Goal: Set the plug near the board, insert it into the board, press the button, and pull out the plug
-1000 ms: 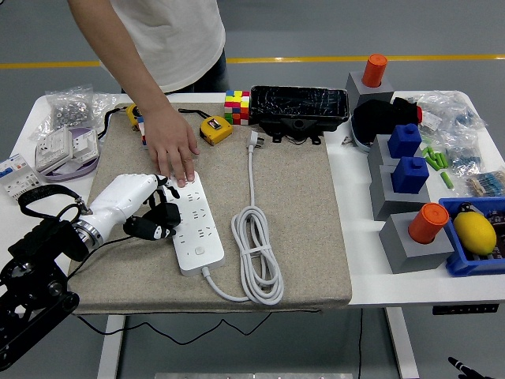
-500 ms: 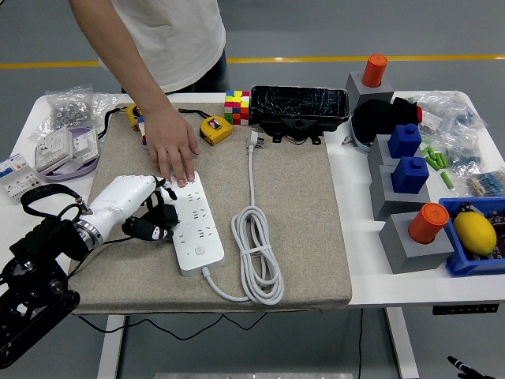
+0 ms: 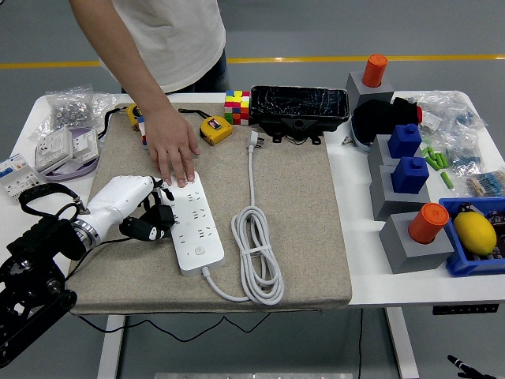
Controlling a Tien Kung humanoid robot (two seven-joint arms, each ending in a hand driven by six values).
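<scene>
One white robotic left hand [image 3: 130, 207] grips a black plug [image 3: 151, 224] at the left edge of the white power strip board [image 3: 195, 225] on the beige mat [image 3: 300, 221], while a person's hand [image 3: 172, 147] presses the board's far end.

A white table [image 3: 410, 280] stands on a smooth grey floor [image 3: 316, 28], with a beige mat [image 3: 304, 213] covering most of its left and middle surface. A yellow line [image 3: 339, 59] crosses the floor behind the table, running left to right (partly hidden by the person at the far side). Lighting is even and diffuse, and two white table legs [image 3: 401, 343] show below the near edge.
</scene>
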